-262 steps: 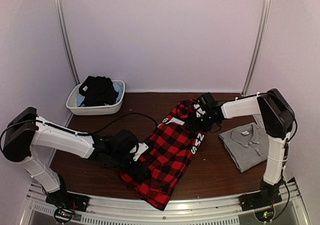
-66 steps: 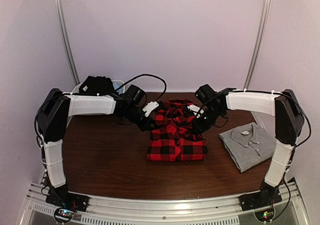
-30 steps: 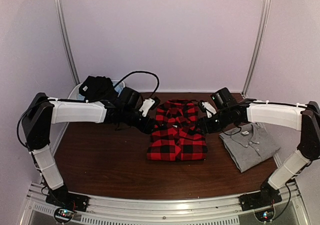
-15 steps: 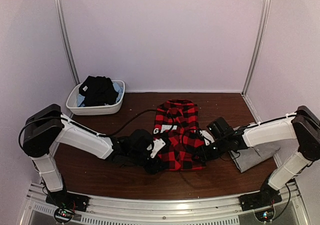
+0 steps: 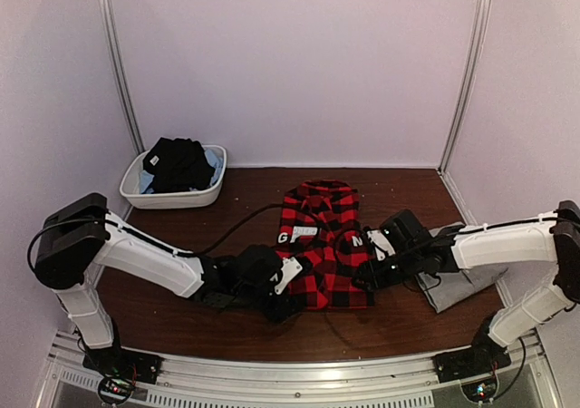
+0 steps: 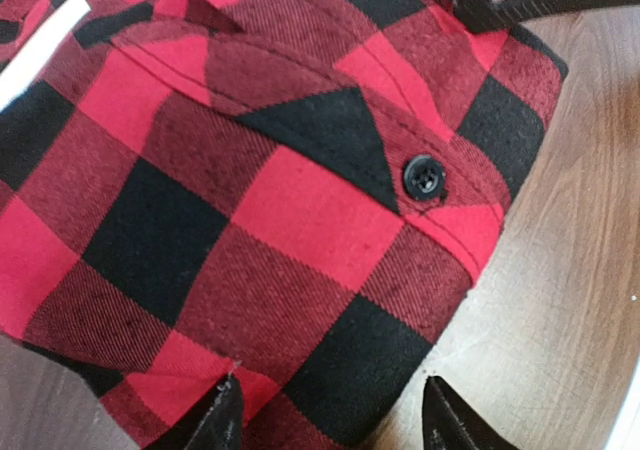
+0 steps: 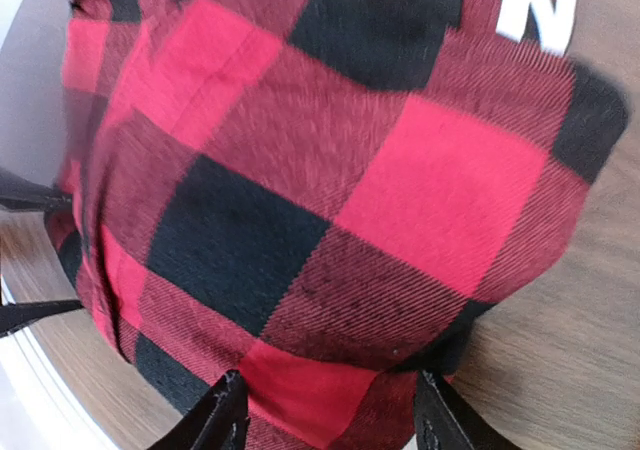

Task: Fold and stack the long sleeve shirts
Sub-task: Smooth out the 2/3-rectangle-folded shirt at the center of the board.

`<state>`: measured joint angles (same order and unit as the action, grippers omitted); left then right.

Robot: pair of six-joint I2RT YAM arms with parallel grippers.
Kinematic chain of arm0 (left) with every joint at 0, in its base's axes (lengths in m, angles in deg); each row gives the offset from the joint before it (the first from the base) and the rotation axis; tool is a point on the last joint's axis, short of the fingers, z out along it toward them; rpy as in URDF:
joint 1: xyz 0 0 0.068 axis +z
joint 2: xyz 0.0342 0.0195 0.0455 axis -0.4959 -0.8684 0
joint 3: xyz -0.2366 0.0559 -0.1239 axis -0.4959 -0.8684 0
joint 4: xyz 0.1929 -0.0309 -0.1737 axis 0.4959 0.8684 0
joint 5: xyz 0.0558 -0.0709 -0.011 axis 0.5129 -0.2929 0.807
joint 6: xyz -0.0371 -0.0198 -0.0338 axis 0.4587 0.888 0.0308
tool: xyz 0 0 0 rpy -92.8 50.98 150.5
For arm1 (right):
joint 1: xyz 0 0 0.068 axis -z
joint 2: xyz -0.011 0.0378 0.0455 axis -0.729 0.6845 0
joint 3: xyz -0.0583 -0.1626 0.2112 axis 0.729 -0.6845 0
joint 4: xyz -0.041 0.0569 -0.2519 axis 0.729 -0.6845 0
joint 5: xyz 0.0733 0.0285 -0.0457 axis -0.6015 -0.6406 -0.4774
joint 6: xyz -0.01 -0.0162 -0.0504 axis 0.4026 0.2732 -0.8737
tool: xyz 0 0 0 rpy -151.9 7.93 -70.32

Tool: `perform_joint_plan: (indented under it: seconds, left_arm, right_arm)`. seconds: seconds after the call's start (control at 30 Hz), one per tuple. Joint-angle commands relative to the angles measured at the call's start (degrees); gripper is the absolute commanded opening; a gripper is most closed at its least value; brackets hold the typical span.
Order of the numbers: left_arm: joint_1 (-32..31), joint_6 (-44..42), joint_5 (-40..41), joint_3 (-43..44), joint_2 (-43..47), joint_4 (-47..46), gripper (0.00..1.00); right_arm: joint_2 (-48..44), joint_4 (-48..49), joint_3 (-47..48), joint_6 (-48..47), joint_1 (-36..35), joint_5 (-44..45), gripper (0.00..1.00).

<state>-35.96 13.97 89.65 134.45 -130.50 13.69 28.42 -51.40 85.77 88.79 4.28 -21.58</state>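
The red-and-black check shirt (image 5: 319, 245) lies folded mid-table, its white lettering (image 5: 356, 241) facing up. My left gripper (image 5: 288, 290) is at its near left corner and my right gripper (image 5: 370, 272) at its near right corner. In the left wrist view the jaws (image 6: 335, 425) stand apart, with the shirt's (image 6: 250, 170) edge between the fingertips (image 6: 215, 422). In the right wrist view the jaws (image 7: 330, 420) also stand apart, straddling a bulging corner of the shirt (image 7: 330, 170). The grey shirt (image 5: 460, 286) lies folded to the right, partly under my right arm.
A white tub (image 5: 134, 190) heaped with dark clothes (image 5: 178, 163) stands at the back left. Bare brown table (image 5: 172, 236) lies between the tub and my left arm. White walls close in the back and both sides.
Both grippers have come from the shirt's sides to its near corners. The check shirt now lies longer front to back than a second ago, and in the last half second its right side shifted, showing more lettering.
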Motion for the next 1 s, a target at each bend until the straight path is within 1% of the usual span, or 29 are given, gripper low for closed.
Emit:
perform_joint_plan:
  seconds: [0.0, 0.1, 0.17, 0.27, 0.33, 0.5, 0.63, 0.77, 0.97]
  left_arm:
    - [0.0, -1.7, 1.4, 1.8, 4.2, 0.9, 0.64]
    - [0.0, -1.7, 1.7, 2.3, 4.9, 0.4, 0.68]
    - [0.3, -1.6, 2.1, 2.8, 5.3, 0.1, 0.73]
    - [1.3, -0.5, 3.3, 3.9, 5.4, 0.2, 0.82]
    - [2.6, 0.7, 2.8, 5.0, 5.2, 0.4, 0.84]
    - [5.7, 2.0, 1.5, 8.0, 1.4, 0.2, 0.85]
    - [5.7, 1.8, 4.4, 9.2, -2.4, 0.2, 0.83]
    - [5.7, 2.8, 7.7, 8.0, -4.5, -0.1, 0.82]
    - [5.3, 4.1, 12.7, 6.8, -7.4, 1.8, 0.83]
  right_arm:
    - [-4.8, -3.8, 3.4, 0.4, -0.2, 6.2, 0.59]
    - [-6.7, -3.4, 4.5, 1.2, 0.1, 9.3, 0.6]
    - [-6.8, -3.0, 5.5, 1.5, 0.5, 10.7, 0.61]
    - [-4.4, -2.8, 8.1, 1.5, 1.5, 11.3, 0.63]
    - [-1.9, -2.5, 9.7, 1.3, 1.8, 11.0, 0.63]
    - [4.4, 1.2, 11.7, 1.2, 1.9, 8.0, 0.62]
    - [8.7, 3.8, 11.3, 1.4, 1.9, 6.5, 0.61]
    - [11.8, 7.0, 8.8, 1.6, 1.9, 5.6, 0.61]
    - [12.6, 7.7, 7.5, 0.5, 1.8, 6.9, 0.61]
